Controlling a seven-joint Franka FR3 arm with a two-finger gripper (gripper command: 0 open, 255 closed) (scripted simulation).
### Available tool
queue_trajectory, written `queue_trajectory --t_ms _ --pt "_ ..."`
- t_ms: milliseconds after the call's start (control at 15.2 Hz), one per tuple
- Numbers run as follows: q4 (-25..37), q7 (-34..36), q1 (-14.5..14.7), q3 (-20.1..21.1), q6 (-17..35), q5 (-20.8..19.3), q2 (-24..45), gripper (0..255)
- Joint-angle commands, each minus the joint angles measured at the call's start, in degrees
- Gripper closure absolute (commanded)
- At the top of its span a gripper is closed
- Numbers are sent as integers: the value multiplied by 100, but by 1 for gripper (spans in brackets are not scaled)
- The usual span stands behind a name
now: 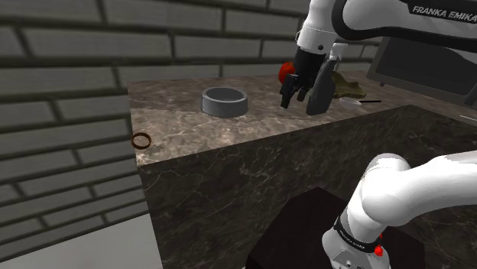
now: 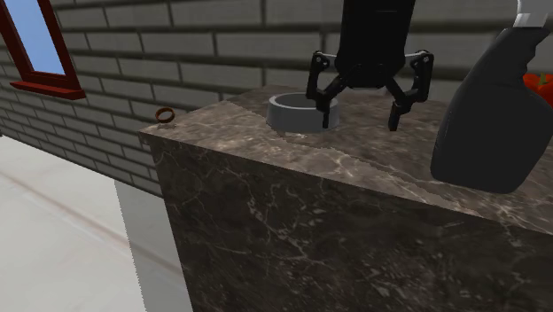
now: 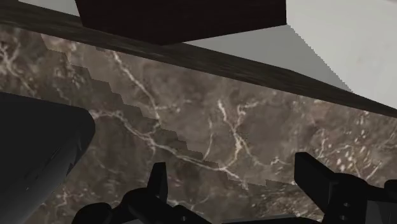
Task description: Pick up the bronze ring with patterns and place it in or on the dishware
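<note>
The bronze ring (image 1: 141,140) (image 2: 164,113) lies flat at the corner of the marble counter (image 1: 229,134), close to the brick wall. A grey round bowl (image 1: 225,101) (image 2: 297,113) stands further along the counter. My gripper (image 1: 294,98) (image 2: 359,111) (image 3: 236,181) hovers open above the counter, just past the bowl and far from the ring. Nothing is between its fingers (image 3: 159,181); bare marble (image 3: 210,127) lies below them.
A dark spray bottle (image 1: 321,88) (image 2: 492,115) (image 3: 38,146) stands right beside the gripper. A red round thing (image 1: 287,71) and a green thing (image 1: 348,80) sit behind it. The counter edge drops to the floor by the ring. The stand (image 3: 178,16) is beyond the counter's edge.
</note>
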Motion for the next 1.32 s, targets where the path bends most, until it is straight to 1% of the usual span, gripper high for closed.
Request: queue_trajectory --t_ms 0,330,660,990,1254 --pt "0 0 0 0 0 0 0 0" --pt "381 505 171 407 205 455 702 0" --pt "907 984 314 787 393 821 1481 0" --pt "1580 1453 432 1147 542 1081 2328 0" --pt "2231 1836 523 1422 620 1198 3055 0"
